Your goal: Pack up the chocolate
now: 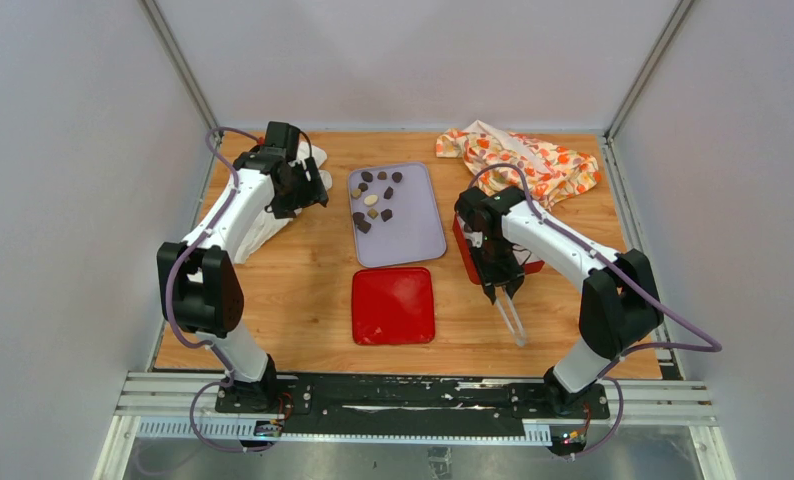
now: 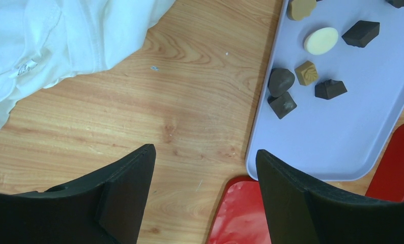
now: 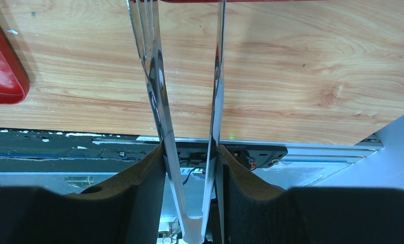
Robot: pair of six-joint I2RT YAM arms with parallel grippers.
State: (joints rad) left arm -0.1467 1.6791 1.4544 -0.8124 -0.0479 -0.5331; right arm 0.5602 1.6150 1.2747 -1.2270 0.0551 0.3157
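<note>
The chocolate [image 1: 375, 200], several dark, tan and cream pieces, lies on the far left part of a lavender tray [image 1: 428, 240]. The left wrist view shows some of these pieces [image 2: 281, 81] on the tray [image 2: 342, 142]. My left gripper [image 1: 308, 185] hovers left of the tray, open and empty [image 2: 205, 151] over bare wood. My right gripper [image 1: 498, 285], right of the tray, is shut on metal tongs [image 1: 511, 318]. In the right wrist view its fingers [image 3: 191, 148] press the two arms of the tongs [image 3: 156, 86] close to their joined end.
A red square lid or tray [image 1: 393, 305] lies in front of the lavender tray. A red box [image 1: 463, 250] sits partly hidden behind my right arm. A white cloth [image 1: 263, 225] lies under my left arm, and a patterned orange cloth [image 1: 523, 160] at the far right.
</note>
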